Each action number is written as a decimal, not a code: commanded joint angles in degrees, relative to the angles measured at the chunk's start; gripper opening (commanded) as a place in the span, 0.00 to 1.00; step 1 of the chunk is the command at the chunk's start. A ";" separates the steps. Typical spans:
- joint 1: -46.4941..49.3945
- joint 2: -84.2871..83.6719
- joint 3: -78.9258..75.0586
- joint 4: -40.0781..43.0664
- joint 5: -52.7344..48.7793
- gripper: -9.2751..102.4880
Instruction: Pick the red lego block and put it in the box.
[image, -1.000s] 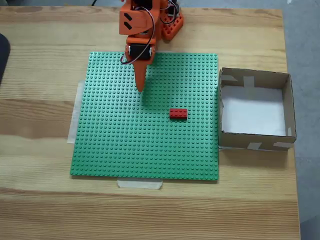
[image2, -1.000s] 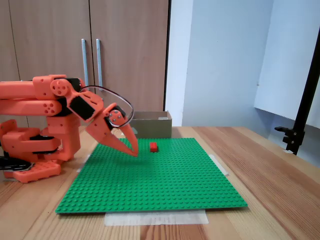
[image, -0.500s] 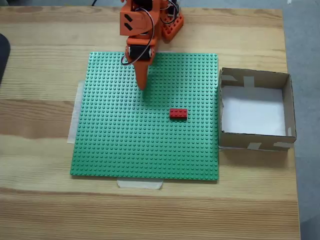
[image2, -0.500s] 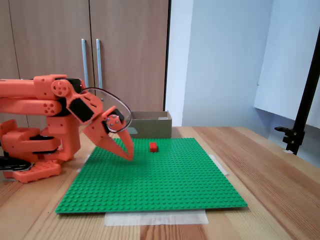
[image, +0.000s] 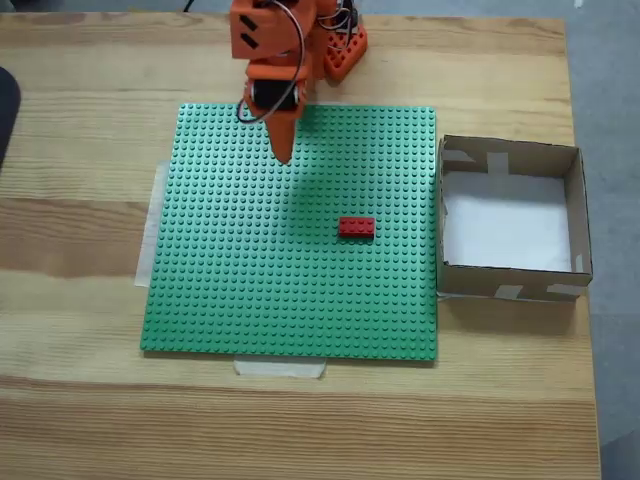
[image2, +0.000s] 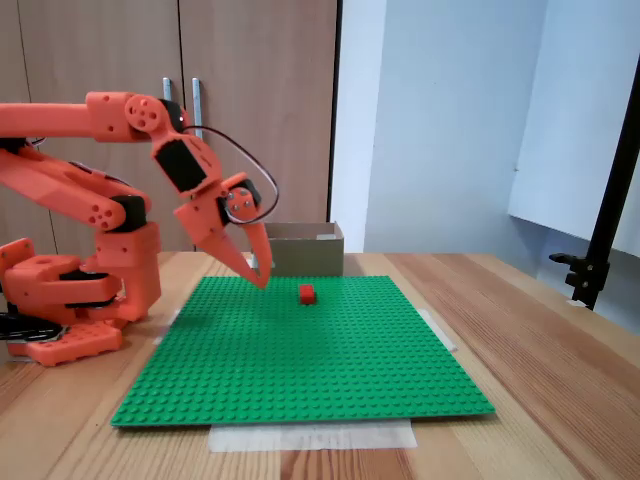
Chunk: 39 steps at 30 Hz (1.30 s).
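The red lego block (image: 357, 228) is lying flat on the green plate (image: 230, 290), right of its centre in the top-down fixed view and nearer the box (image: 511, 150) than the arm. The gripper (image: 283, 152) is hanging above the plate's far edge with its jaws pressed together on nothing, pointing down, well apart from the block (image2: 307, 293). The box (image2: 305, 247) is sitting just off the plate's edge.

gripper (image2: 262, 278) | risen off green plate (image2: 300, 350) since earlier | drawn back toward arm base (image2: 60, 300)
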 joint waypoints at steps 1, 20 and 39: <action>-1.14 -3.69 -7.91 2.81 1.23 0.08; -4.48 -24.08 -32.43 16.26 8.79 0.08; -12.04 -48.08 -54.58 24.08 13.80 0.08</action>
